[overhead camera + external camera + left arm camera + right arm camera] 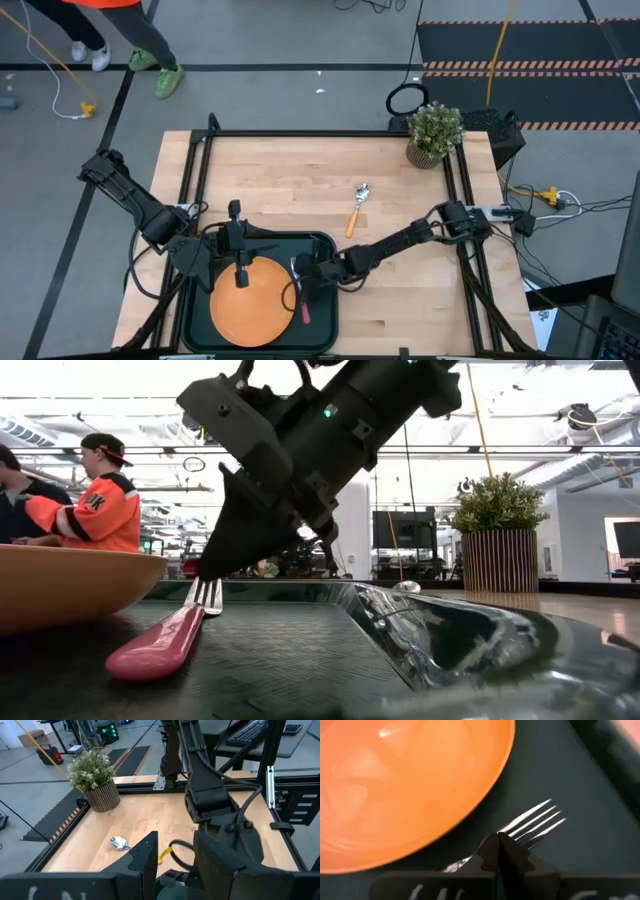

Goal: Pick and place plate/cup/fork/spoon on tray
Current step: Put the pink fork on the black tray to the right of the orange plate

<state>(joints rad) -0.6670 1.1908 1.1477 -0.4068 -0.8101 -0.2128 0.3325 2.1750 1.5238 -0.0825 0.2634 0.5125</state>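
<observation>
One fork (165,638) lies on the floor of the one tray (325,305), its red-pink handle toward the near bench edge and its silver tines (536,821) pointing away. My right pincer (304,276) sits right at the neck of the fork, just behind the tines; in my right wrist view its two dark fingertips (499,851) are pressed together over the neck, clenched with no gap between them. I cannot tell whether they actually pinch the metal or only rest on it.

Just beside the fork, on the same tray, lies the one orange plate (251,302), its rim close to the tines but not touching them. The plate fills most of the tray's width on my left side.

My left pincer (241,274) hangs over the far edge of the plate, pointing across the bench. Its two fingers (144,861) stand apart, released and holding nothing.

One spoon (355,207) lies on the bare wooden bench (300,180), well apart from the tray, silver bowl toward the far side and orange-yellow handle angled back toward the tray. I can find no cup in any view.

One potted green plant (433,133) stands at the far right corner of the bench. Beyond the bench, in the low view, two people (100,500) are in the room.
</observation>
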